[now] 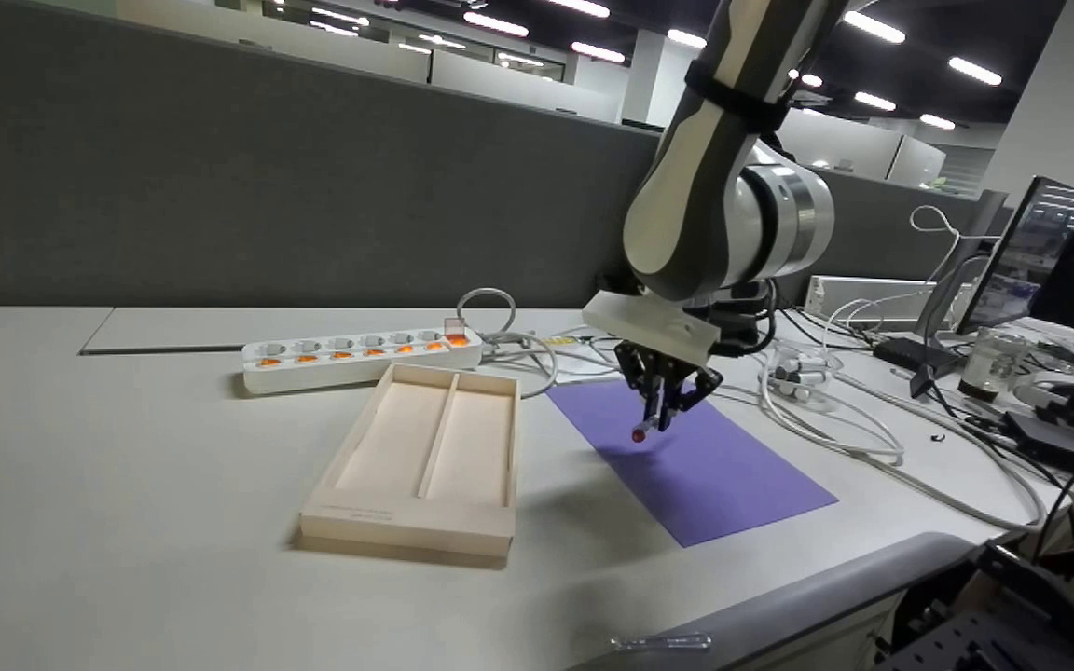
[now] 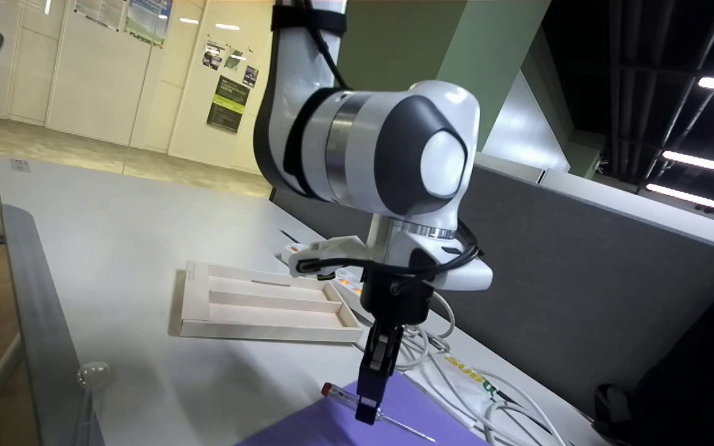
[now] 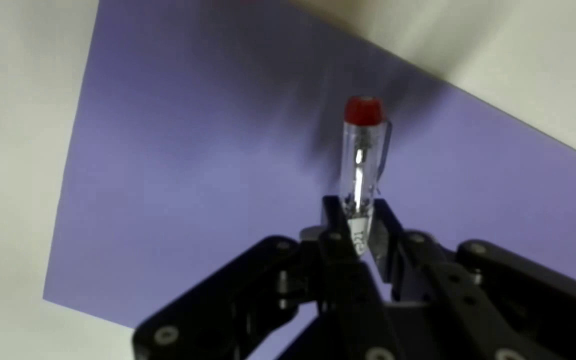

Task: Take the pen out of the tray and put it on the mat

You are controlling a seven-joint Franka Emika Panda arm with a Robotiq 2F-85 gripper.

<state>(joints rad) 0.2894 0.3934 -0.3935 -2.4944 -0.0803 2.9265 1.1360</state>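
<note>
Slim clear-barrelled pen (image 3: 359,160): glossy, see-through, blunt red cap at one end, clip along the side, white printed label. In an exterior view the same pen (image 2: 341,397) shows a thin metallic rod running toward the bottom of the frame.

Thin purple rectangular mat (image 1: 742,485): flat, matte, straight-edged; right of centre here, spread across most of the wrist view.

Shallow pale-wood tray (image 1: 406,536): rectangular, raised rims, middle divider making two long compartments, one broad flat end with faint print. Lower frame, left of the mat and apart from it.

Just behind the tray, a long white plastic power strip (image 1: 360,375), blocky, orange switches glowing. Surface below: smooth off-white tabletop (image 1: 127,485). Dark grey, fabric-like partition (image 1: 313,186) across the upper left.

Arm (image 2: 369,148): smooth rounded shells, white and dark grey, bright metal band. Enters at the top of the frame in both exterior views, bends at a bulbous joint, wrist directed downward. Black two-fingered gripper (image 3: 357,207) hangs over the mat, fingers drawn narrow, one on each side of the barrel, pen held between. Red cap toward the top of the wrist view. Pen is out of the tray, over the mat; contact of rod tip with mat, cannot tell.
</note>
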